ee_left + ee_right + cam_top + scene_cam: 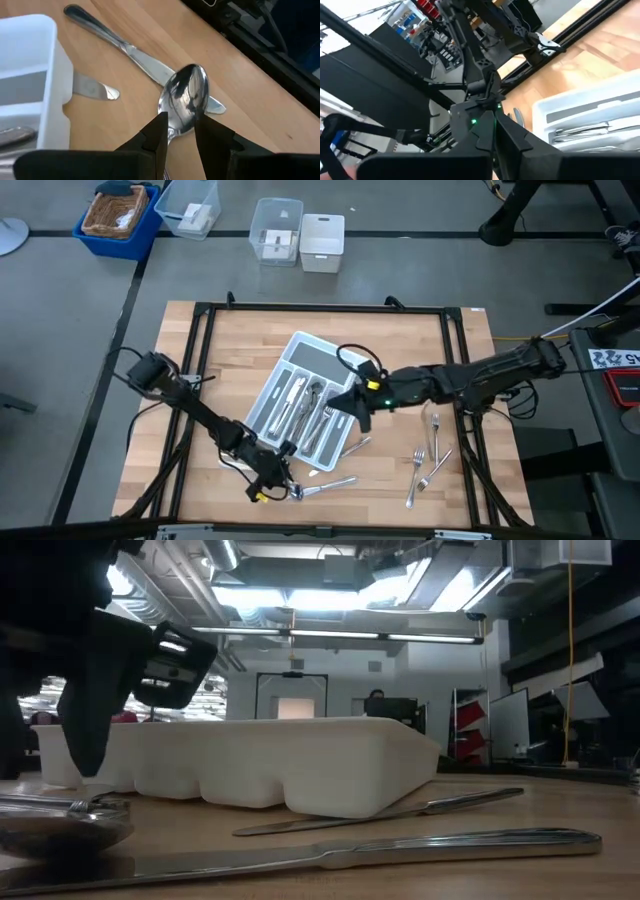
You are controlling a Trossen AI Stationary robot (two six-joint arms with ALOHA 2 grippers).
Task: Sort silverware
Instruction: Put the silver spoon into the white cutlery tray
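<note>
Honestly, I feared the spoon (186,102), not yet pinched at its neck by my left claw (178,131), might swivel away; the right claw (352,402), clenched empty, hovered over the tray (300,346).

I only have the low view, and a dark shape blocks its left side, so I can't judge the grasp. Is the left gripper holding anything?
Observer: No. The left gripper has its jaws part open over a spoon, just below the bowl.
Operator: And where is the right arm?
Observer: The right gripper is above the right-hand side of the tray.
</note>
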